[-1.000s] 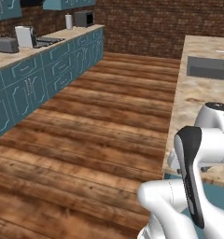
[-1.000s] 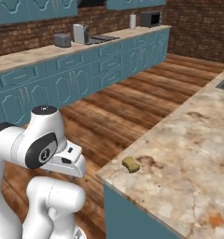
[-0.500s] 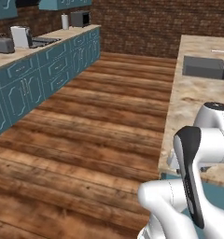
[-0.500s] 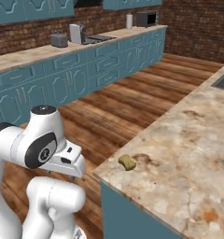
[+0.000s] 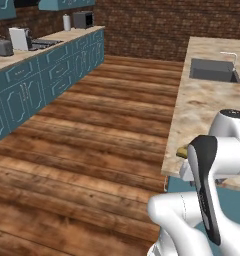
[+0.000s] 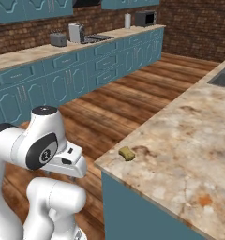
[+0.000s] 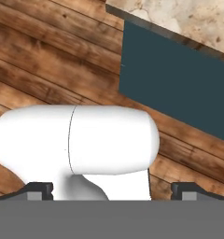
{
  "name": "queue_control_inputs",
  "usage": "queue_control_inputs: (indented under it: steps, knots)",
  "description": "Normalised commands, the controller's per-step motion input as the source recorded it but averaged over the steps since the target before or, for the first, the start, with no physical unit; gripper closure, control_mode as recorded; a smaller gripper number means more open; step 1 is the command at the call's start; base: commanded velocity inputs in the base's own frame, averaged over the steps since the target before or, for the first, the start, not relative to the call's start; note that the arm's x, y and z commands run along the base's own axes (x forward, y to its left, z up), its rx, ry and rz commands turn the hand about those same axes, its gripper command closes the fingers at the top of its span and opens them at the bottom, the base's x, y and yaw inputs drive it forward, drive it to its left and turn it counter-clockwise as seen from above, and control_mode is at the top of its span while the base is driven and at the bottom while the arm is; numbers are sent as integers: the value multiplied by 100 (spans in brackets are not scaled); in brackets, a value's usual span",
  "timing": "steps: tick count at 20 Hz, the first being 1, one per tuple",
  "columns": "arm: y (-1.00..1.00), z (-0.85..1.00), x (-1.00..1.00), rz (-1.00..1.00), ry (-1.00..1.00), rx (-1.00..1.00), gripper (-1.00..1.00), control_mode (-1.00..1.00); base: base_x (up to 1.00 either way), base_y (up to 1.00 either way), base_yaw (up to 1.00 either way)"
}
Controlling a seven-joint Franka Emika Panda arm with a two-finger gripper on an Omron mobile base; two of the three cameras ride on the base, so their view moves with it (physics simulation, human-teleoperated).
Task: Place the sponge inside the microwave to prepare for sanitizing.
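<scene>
Dark finger tips (image 7: 39,189): two small ones at the bottom of the hand view, standing far apart with nothing between them.
Gripper (image 7: 113,190): spread wide, looking down at wooden floor planks and the teal side panel (image 7: 174,86) of the island.
Arm: folded low and close to its base, tucked just beside the near corner of the island.
Sponge (image 6: 127,153): small and yellowish, lying flat on the island counter (image 6: 189,154) near its corner edge; from the left base camera it is a sliver (image 5: 182,151) peeking out beside the arm's white elbow.
Sponge against gripper: it sits on the stone top, above and beyond the hand, apart from the fingers, untouched.
Sponge's long axis: looks to run roughly along the near counter edge; too small to tell one end from the other.
Sink (image 5: 213,70): set into the island top, well beyond the sponge, with a thin tap (image 5: 230,57) at its far side.
Floor (image 5: 92,130): brown planks between the island and the wall run of teal cabinets (image 6: 63,79).
Microwave (image 6: 145,18): a dark box on the far end of the wall counter, across the floor and well apart from sponge and arm; door state too small to tell.
Toaster (image 6: 58,39): grey, on the same wall counter.
</scene>
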Motion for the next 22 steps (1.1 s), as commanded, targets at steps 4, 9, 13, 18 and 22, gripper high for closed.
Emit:
queue_control_inputs:
  steps: [4, 9, 13, 18, 22]
  knots:
    - [0, 0, 0, 0, 0, 0, -100, 100, 2, 0, 0]
    - [0, 0, 0, 0, 0, 0, -100, 100, 0, 0, 0]
    - [-6, 48, 0, 2, -18, -8, -100, -100, -2, 0, 0]
    - [-10, 86, -2, 4, -16, -14, -100, -100, 0, 0, 0]
    - [-44, 36, 41, 6, -8, -1, -100, -100, 0, 0, 0]
